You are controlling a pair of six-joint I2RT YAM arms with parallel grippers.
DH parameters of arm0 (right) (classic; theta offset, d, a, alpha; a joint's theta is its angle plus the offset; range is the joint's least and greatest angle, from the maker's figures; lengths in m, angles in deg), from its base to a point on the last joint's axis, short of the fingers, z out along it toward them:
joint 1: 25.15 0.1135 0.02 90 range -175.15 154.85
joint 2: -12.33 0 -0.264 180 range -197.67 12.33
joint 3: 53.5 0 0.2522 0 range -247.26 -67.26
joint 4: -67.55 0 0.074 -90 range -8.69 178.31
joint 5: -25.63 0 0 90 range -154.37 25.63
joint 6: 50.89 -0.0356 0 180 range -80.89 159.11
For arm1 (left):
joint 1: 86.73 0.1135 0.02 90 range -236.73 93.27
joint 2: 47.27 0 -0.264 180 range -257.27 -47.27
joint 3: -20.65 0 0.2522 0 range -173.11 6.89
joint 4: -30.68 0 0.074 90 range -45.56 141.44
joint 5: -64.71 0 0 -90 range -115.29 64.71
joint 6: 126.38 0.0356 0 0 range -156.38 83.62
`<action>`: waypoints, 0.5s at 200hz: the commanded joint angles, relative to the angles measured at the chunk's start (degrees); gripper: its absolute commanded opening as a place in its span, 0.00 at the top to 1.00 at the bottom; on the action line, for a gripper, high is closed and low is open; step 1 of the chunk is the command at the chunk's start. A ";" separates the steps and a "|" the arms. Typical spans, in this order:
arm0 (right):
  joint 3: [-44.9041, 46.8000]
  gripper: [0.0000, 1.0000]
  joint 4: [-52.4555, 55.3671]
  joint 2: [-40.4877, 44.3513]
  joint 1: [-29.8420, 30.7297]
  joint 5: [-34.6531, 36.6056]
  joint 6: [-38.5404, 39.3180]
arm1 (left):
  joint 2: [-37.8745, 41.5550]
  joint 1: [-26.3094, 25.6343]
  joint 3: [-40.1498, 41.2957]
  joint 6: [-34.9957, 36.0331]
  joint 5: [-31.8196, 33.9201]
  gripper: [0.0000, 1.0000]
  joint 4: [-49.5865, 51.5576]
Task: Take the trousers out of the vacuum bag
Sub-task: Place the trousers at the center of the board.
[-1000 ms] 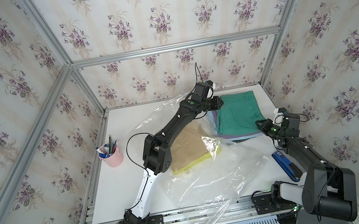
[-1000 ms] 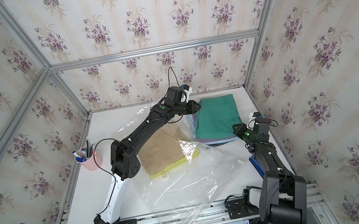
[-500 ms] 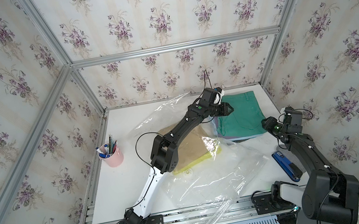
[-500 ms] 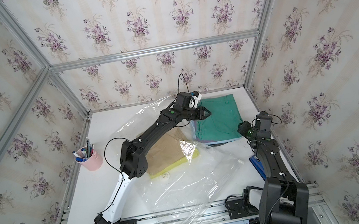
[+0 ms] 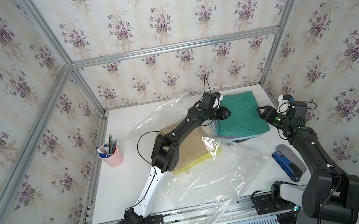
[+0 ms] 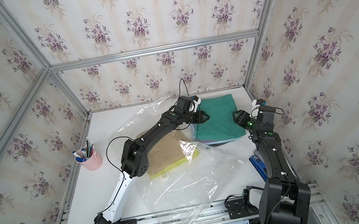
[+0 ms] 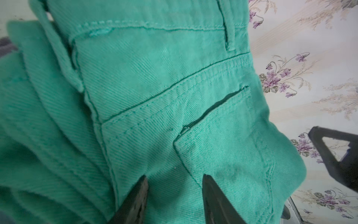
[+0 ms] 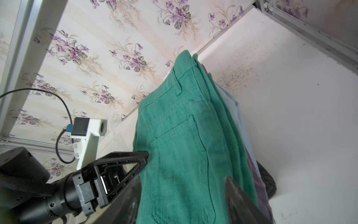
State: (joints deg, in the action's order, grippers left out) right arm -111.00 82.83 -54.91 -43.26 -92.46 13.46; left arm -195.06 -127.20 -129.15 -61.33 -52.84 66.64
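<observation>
The teal green trousers (image 5: 239, 117) (image 6: 219, 115) lie folded on top of a stack at the back right of the table, outside the vacuum bag (image 5: 220, 172) (image 6: 186, 185). Purple, light blue and dark grey layers (image 5: 239, 137) peek out beneath them. Khaki trousers (image 5: 192, 147) over yellow ones (image 5: 196, 160) lie inside the clear bag. My left gripper (image 5: 225, 112) (image 7: 174, 180) is open at the stack's left edge, its tips just over the teal cloth. At the stack's right edge my right gripper (image 5: 261, 113) (image 8: 184, 186) is open, holding nothing.
A pink cup of pens (image 5: 111, 154) stands at the left. A blue stapler (image 5: 286, 166) and a grey pad (image 5: 291, 156) lie at the right front. The bag's loose plastic spills over the front rail (image 5: 216, 217). Walls close in behind and beside the stack.
The right gripper opened and drew back from the stack's edge. The left arm reached further right, its jaws widened, and the teal trousers shifted slightly to the right.
</observation>
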 commanded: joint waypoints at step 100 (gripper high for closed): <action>-14.93 0.50 -6.31 -25.76 5.97 1.19 0.04 | 5.22 -0.21 7.84 -0.19 2.85 0.46 2.14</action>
State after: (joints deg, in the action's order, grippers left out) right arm -123.73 77.74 -76.48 -37.49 -94.54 13.77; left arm -190.64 -127.27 -123.14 -61.36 -51.38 66.51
